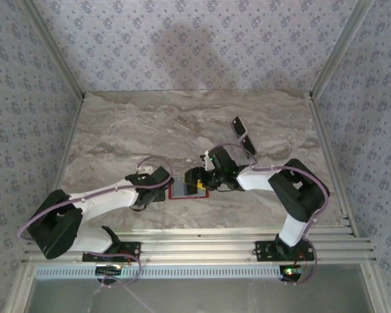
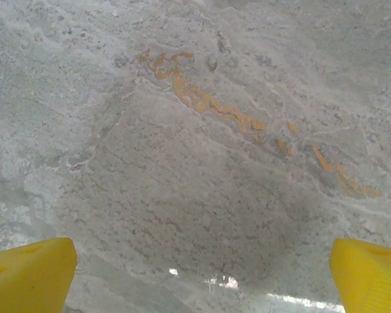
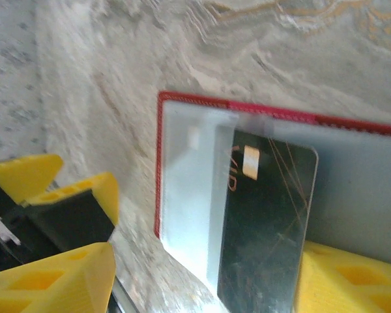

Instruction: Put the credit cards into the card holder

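Gaping wide, the left gripper (image 2: 199,283) held nothing. Its two yellow fingers (image 2: 27,274) sat at the bottom corners of the wrist view with bare marble table (image 2: 195,163) between them. From above it sat just left of the red wallet (image 1: 181,191), close to the edge; couldn't tell if they touched. The right gripper (image 3: 208,267) also had its jaws well apart, clamped on nothing. The finger at the left of its wrist view (image 3: 58,267) stood clear over the table, off the wallet. The other finger (image 3: 352,280) was just beside the near corner of a black card (image 3: 267,222), touching or not unclear. That card, gold chip and "VIP" lettering up, lay over the pale inner face of the open wallet, whether tucked into a pocket unclear. The wallet lay flat around mid-table, a bit toward the near edge, red stitched border showing. Two more dark cards (image 1: 238,124) lay close together farther back and right, well apart from the wallet. Open table lay to the left and back, with walls at the sides and rear.
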Robot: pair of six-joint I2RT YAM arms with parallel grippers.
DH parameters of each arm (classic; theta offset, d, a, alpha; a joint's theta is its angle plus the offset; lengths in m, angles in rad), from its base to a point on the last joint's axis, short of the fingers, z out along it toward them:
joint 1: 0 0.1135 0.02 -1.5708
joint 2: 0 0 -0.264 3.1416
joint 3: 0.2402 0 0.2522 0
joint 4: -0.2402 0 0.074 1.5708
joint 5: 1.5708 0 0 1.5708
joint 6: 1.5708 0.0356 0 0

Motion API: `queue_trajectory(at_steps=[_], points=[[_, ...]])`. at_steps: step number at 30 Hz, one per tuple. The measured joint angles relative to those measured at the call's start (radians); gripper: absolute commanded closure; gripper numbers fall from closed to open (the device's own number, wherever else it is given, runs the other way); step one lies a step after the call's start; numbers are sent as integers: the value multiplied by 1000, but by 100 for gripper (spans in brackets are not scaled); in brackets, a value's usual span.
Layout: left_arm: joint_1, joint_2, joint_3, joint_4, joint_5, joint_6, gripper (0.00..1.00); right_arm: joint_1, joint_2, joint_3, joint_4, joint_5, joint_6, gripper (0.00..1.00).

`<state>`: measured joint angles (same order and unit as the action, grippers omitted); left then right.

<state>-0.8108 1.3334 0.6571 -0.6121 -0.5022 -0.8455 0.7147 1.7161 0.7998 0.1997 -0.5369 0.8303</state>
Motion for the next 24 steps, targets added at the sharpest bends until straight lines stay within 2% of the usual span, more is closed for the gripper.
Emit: queue_trajectory(at_steps=[4, 6, 8, 11, 13, 24], points=[[7, 24, 10, 25, 1, 15, 0, 0, -34, 79, -222, 24, -100, 31], [12, 35, 16, 36, 2, 19, 0, 0, -48, 113, -305, 50, -143, 36], [13, 48, 24, 46, 4, 26, 0, 0, -58, 143, -374, 82, -181, 47], [13, 70, 32, 63, 6, 34, 0, 2, -58, 185, -466, 143, -235, 72], [13, 82, 34, 68, 8, 37, 0, 6, -57, 211, -520, 184, -261, 81], [13, 120, 35, 91, 8, 45, 0, 43, 51, 298, -621, 292, -328, 88]])
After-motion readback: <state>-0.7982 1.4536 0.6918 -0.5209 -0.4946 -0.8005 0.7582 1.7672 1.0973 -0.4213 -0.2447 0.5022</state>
